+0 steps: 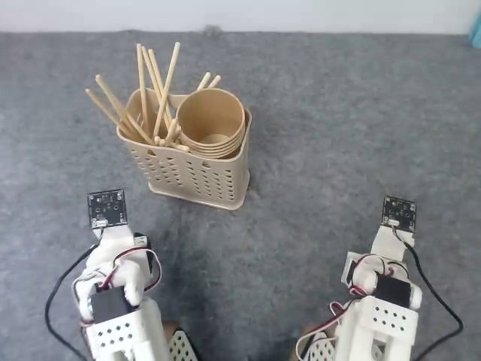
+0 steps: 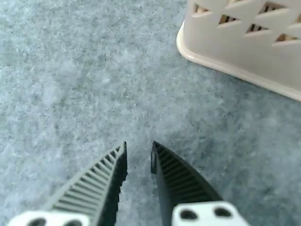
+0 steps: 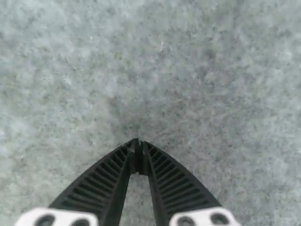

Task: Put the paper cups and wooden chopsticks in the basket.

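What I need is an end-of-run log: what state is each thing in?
Beige perforated plastic basket: upright, loaded.
Brown paper cups: nested, upright inside the basket.
Wooden chopsticks: standing on end in the basket, leaning.
Left pincer: slightly open, empty.
Right pincer: shut, empty.

The table (image 1: 338, 113) is mottled grey, flecked light and dark. The basket (image 1: 197, 179) is cream, its walls patterned with rows of small holes; the left wrist view shows them as triangular cut-outs. The cups (image 1: 213, 120) are tan brown, the chopsticks (image 1: 142, 83) pale yellowish wood. The left arm (image 1: 124, 331) and right arm (image 1: 379, 320) are white, with black motors (image 1: 110, 304) and red and black wires (image 1: 368, 261). The left tool (image 2: 139, 150) is dark grey and ribbed, the right tool (image 3: 138, 143) black and ribbed, each on white mounts (image 2: 207, 214).
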